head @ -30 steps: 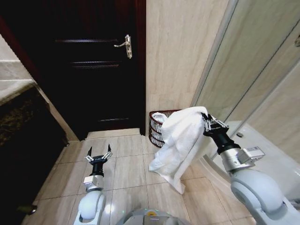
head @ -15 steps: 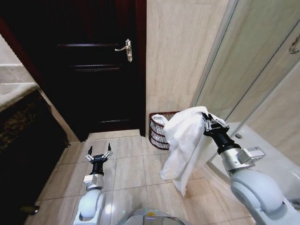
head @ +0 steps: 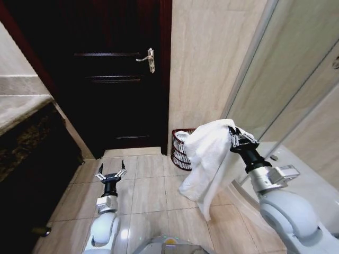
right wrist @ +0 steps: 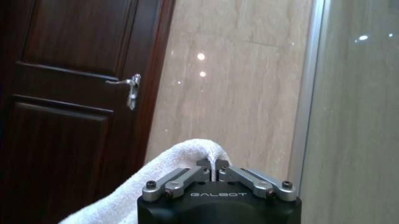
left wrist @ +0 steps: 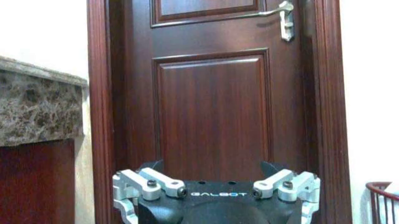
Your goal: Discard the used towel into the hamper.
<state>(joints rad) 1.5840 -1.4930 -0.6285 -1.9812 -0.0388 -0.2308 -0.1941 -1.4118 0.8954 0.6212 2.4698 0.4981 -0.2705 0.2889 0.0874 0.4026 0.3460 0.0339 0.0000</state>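
Right gripper (head: 233, 136) has its fingers clamped on the towel (head: 209, 159), which hangs just in front of the hamper (head: 180, 148) by the wall. Left gripper (head: 111, 176) waits low over the floor, fingers apart. Best to carry the cloth's whole drape above the rim before letting go.

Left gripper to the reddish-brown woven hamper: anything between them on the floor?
Head view: bare beige floor tiles between the open left gripper and the reddish-brown woven hamper. The white towel hangs from the shut right gripper, beside that stretch.

Bright light glares off the glossy wall tiles (right wrist: 243, 79); the door (head: 114, 79) reads very dark; edges bend.
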